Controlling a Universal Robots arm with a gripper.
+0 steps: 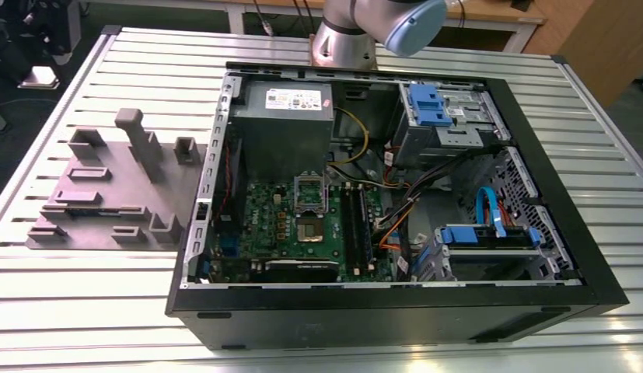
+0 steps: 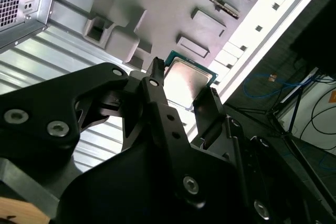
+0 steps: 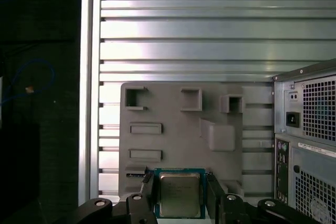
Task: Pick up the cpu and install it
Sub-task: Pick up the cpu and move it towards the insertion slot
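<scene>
In both wrist views the cpu [image 3: 180, 195] [image 2: 190, 77], a small square chip with a silvery metal top and green rim, sits between my two black fingers [image 3: 148, 186] [image 2: 156, 80]. My gripper [image 3: 180, 190] [image 2: 181, 90] is shut on its opposite edges and holds it high above the purple-grey tray [image 3: 173, 129] [image 2: 173, 9]. In the exterior view the open computer case [image 1: 550, 233] lies on the table, with the green motherboard [image 1: 264, 225] and its bare socket [image 1: 309, 203] facing up. The arm [image 1: 389, 23] rises out of that view's upper edge.
The tray with raised blocks [image 1: 113, 194] lies at the exterior view's left of the case on a slatted metal table [image 1: 404, 47]. Inside the case are the grey power supply [image 1: 284, 105], blue drive brackets [image 1: 430, 105] and loose cables [image 1: 404, 210]. The table edge drops off beside the tray [image 3: 86, 103].
</scene>
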